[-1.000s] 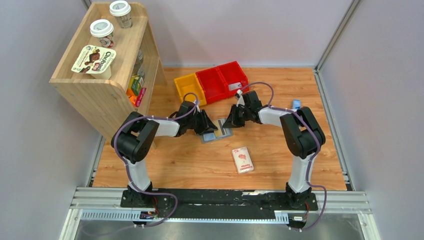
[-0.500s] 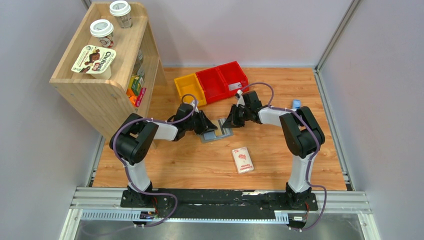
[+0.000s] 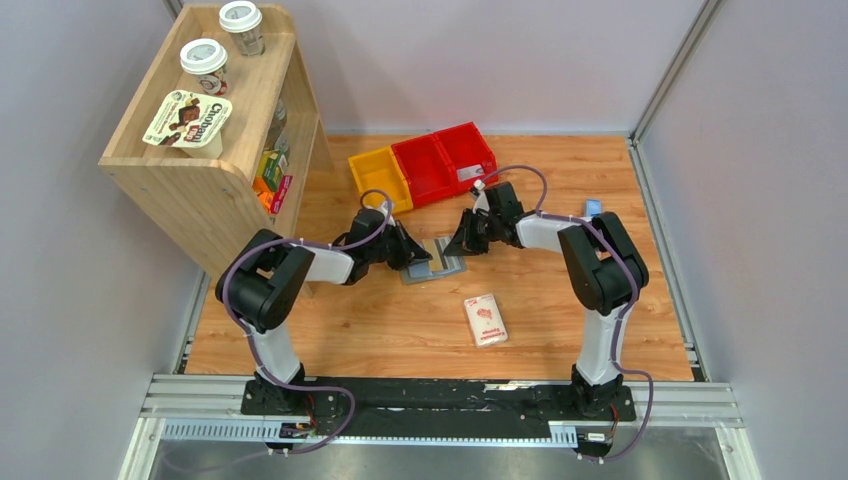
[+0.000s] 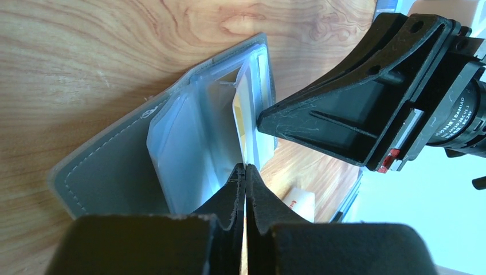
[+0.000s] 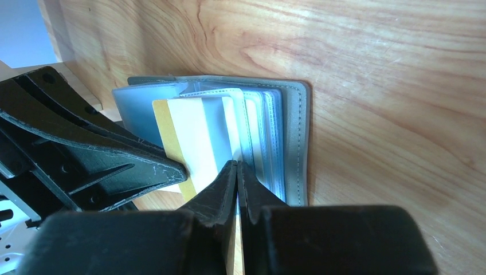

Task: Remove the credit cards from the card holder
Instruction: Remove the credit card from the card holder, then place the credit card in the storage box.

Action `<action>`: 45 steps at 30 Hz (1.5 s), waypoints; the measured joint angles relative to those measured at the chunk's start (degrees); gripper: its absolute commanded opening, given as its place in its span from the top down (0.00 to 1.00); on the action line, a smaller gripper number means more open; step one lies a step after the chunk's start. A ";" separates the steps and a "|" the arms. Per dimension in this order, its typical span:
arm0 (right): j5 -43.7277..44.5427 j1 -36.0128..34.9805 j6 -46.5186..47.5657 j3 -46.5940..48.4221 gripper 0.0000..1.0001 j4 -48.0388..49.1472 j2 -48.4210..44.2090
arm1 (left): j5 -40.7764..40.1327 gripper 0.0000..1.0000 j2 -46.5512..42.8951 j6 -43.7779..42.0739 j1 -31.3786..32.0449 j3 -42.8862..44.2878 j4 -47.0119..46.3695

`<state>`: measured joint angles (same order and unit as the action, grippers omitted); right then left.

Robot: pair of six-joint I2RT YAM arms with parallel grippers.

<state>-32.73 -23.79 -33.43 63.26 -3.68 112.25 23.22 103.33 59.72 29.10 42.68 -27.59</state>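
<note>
The grey card holder [image 3: 443, 266] lies open on the wooden table between both arms, and also shows in the left wrist view [image 4: 109, 172] and the right wrist view [image 5: 298, 137]. A tan-edged whitish credit card [image 5: 195, 134] sticks partly out of a pale blue pocket; its tan face shows in the left wrist view [image 4: 245, 112]. My left gripper [image 3: 409, 252] [image 4: 245, 167] is shut on this card's edge. My right gripper [image 3: 461, 244] [image 5: 236, 164] is shut on a pocket leaf of the card holder. Other cards stay hidden in the pockets.
A white-and-pink packet [image 3: 485, 320] lies nearer the front. Red bins [image 3: 445, 158] and a yellow bin [image 3: 380, 177] stand behind. A wooden shelf [image 3: 210, 150] with cups is at the left. A small blue object [image 3: 593, 208] lies at the far right.
My left gripper has closed on the card's edge. The right gripper and the card holder have stayed put.
</note>
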 measured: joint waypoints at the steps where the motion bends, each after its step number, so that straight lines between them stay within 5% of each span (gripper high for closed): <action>1: -0.02 -0.02 -0.02 0.00 0.92 0.04 0.04 | -0.07 1.00 -0.22 -0.15 0.00 -0.17 0.02; 12: -0.22 0.00 -0.24 0.00 0.92 0.17 0.17 | -3.74 1.00 -10.01 -5.99 0.02 -2.34 10.14; 20: -0.13 0.00 -0.17 0.00 0.88 0.15 0.09 | -8.26 1.00 -15.96 -14.86 0.17 -0.26 26.84; 32: 7.02 -0.22 2.38 -2.01 0.43 -4.74 -9.66 | -23.87 1.00 -19.30 -38.42 1.09 26.16 52.92; 45: 28.50 -0.15 4.94 -10.99 0.12 -14.05 -38.71 | -41.05 1.00 0.26 -67.71 8.33 52.98 59.49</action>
<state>-4.23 -23.94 -28.49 52.27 -17.74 73.54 -17.82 103.59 -7.99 37.43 95.66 31.90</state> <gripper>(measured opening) 0.798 0.006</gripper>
